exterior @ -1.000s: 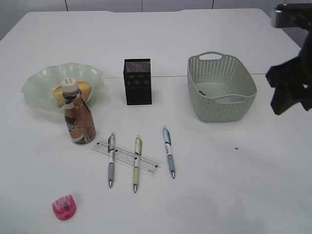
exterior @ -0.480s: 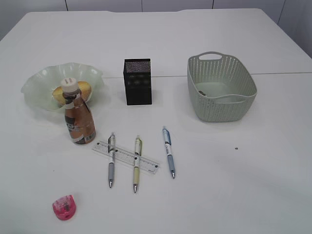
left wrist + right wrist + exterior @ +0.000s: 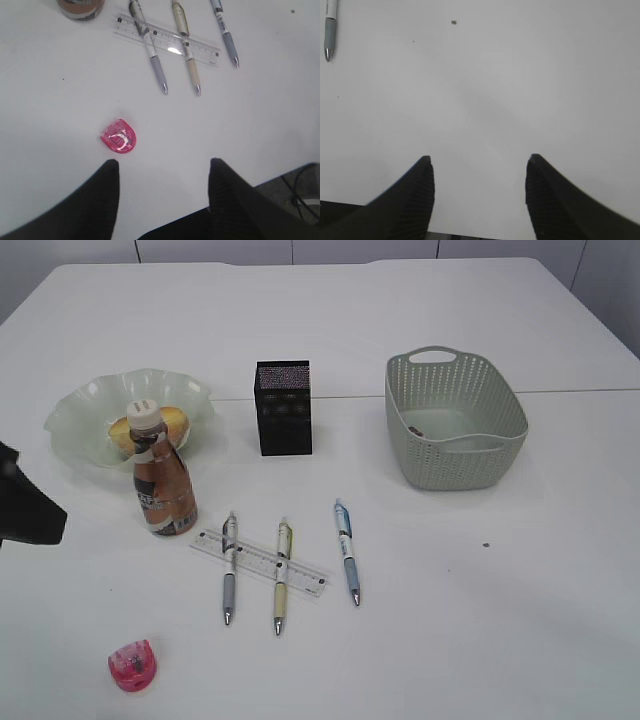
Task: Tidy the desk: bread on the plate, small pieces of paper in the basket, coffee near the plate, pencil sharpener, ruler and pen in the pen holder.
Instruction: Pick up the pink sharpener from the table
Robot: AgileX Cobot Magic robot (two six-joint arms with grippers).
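The bread lies on the green plate, half hidden behind the coffee standing in front of it. The black pen holder stands mid-desk. A small dark scrap of paper lies in the basket. The clear ruler lies under two of three pens. My left gripper hangs open over bare desk, just short of the pink pencil sharpener, which sits up and left of its fingertips. My right gripper is open over bare white desk, holding nothing.
A dark part of my left arm shows at the left edge of the exterior view, level with the coffee. In the right wrist view one pen tip sits at the far upper left. The desk's near edge lies under both grippers.
The right arm, at the right edge a second ago, has left the exterior view. A dark part of the left arm has come in at the left edge. The objects have not moved.
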